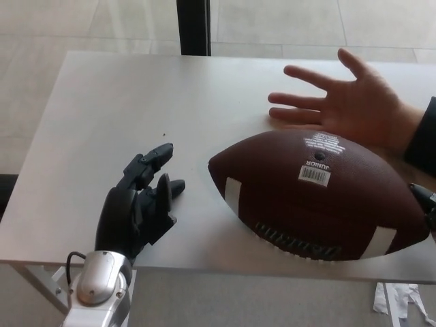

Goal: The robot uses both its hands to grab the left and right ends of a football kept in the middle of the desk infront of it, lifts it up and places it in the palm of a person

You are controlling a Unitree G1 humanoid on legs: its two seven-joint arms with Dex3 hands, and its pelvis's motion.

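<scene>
A brown football [320, 197] with white stripes and a barcode label lies on the grey desk [136, 102], right of centre and near the front edge. My left hand [139, 204] rests open on the desk to the ball's left, its fingers [153, 160] apart, a short gap from the ball's pointed end. Only a dark sliver of my right hand [424, 199] shows at the picture's right edge, by the ball's other end. A person's open hand [347, 102] lies palm up on the desk just behind the ball.
The desk's front edge [204, 267] runs close under the ball and my left hand. A dark post [193, 26] stands behind the desk. The person's dark sleeve [422, 136] enters at the right. Crumpled white paper [402, 300] lies on the floor below.
</scene>
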